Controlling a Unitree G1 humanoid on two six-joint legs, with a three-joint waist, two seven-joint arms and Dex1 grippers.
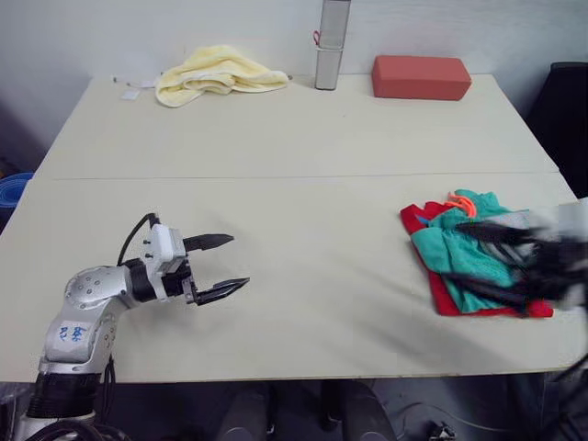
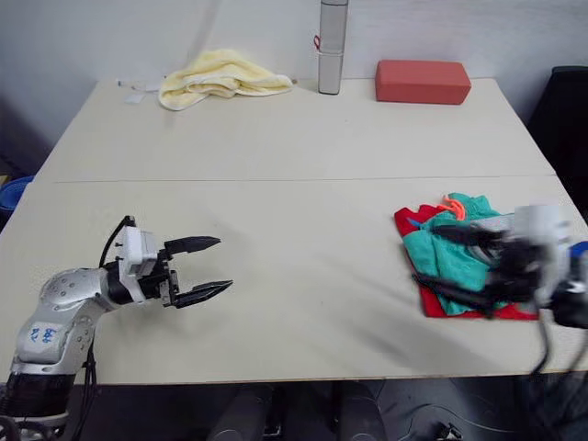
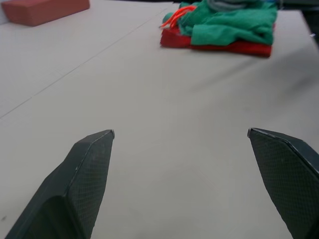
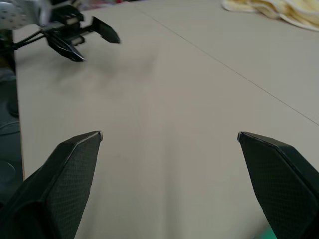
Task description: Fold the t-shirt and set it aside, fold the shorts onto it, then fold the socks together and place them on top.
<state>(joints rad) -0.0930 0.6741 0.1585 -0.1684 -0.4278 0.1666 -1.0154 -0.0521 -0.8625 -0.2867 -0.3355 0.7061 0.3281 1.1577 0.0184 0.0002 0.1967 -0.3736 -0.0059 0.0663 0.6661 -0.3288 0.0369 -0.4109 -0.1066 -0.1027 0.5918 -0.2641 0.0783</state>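
- L gripper [image 1: 228, 266] near front-left of the tabletop [image 1: 303, 138], over bare surface; two black tapered fingers [image 1: 209, 242] w/ fine woven-looking texture, spread apart, nothing between them. Silver arm shell has a small white sticker w/ blue marks, not readable.
- R gripper [image 2: 441, 257] at front-right, blurred, over the pile of clothes; fingers spread wide, holding nothing; wrist view shows bare tabletop between them.
- t-shirt [image 1: 496, 308]: bright red, folded flat, bottom of the pile near the right edge; red shows along the near & left edges.
- shorts [image 1: 459, 257]: teal-green soft fabric, rumpled, lying on the t-shirt; orange drawstring loop [image 1: 461, 204] at the far side of the pile.
- Left wrist view: a bit of grey on top of the shorts [image 3: 227, 5], prob. the socks, can't tell for sure.
- Tabletop: pale beige, smooth, matte, w/ a thin seam [image 1: 276, 176] across the width, past both grippers.
- Far edge: pale yellow towel [image 1: 216, 72], fluffy, bunched, far-left; small white tag [image 1: 130, 94] just beside it, writing unreadable.
- Grey upright post [image 1: 331, 46] at far centre, a small red bit on its side.
- Red-orange brick-shaped block [image 1: 421, 77], rounded corners, far-right.
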